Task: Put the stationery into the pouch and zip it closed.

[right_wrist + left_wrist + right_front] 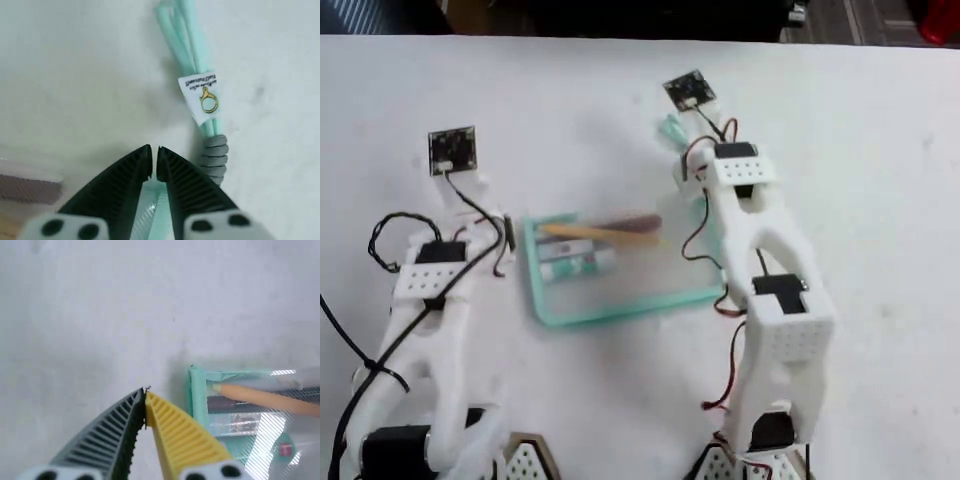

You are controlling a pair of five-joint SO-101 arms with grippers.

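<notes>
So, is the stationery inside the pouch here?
Inside, as far as shown: the pencil and a white tube lie within the teal rim of the pouch, under its clear face.

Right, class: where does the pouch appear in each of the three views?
High view: pouch mid-table, between the two arms.
Left wrist view: its corner beside the left gripper.
Right wrist view: a mint strip behind the right gripper.
Shared landmark: the mint-green edging.

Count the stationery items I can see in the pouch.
4, all in the clear pouch: a tan pencil along its far side, a dark pen right beside the pencil, a small whitish block, and a white tube nearer the arms. Others may be hidden underneath.
</notes>
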